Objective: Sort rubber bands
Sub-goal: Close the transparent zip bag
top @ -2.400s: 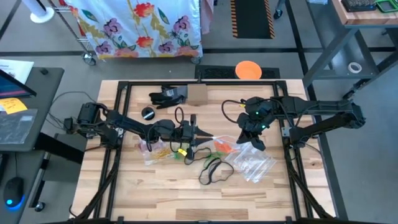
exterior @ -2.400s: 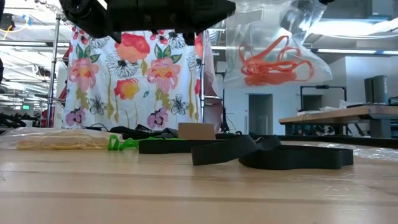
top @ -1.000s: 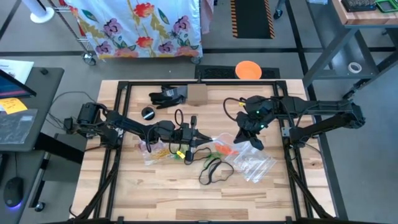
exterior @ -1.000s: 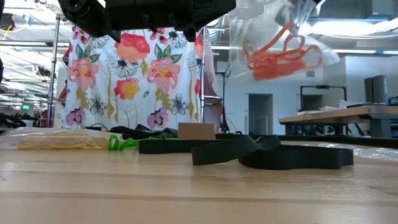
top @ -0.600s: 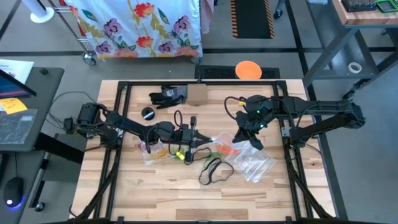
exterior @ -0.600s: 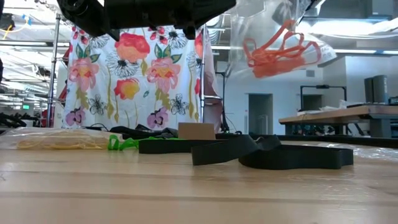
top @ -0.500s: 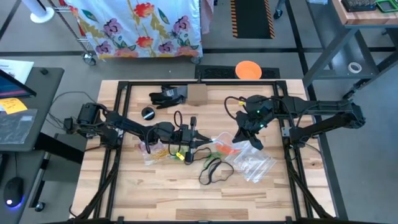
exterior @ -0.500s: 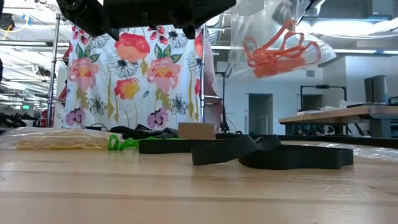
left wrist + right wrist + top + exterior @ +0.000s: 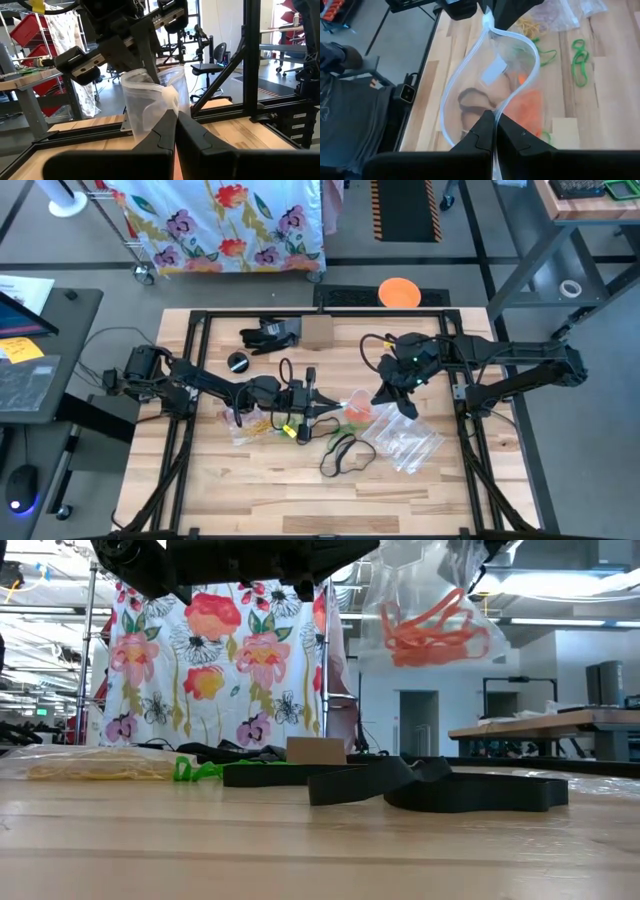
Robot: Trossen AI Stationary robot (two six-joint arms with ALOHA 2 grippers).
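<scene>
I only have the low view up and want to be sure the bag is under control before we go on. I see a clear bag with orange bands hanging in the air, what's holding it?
Observer: Both. The right gripper is shut on the clear bag's zip rim, the left gripper on the opposite edge.
Operator: Is its mouth open?
Observer: Yes; the right wrist view looks down through a wide loop of rim to the orange bands inside.
Operator: Anything loose below it?
Observer: Green bands lie loose on the table, with black bands nearer the front.
</scene>
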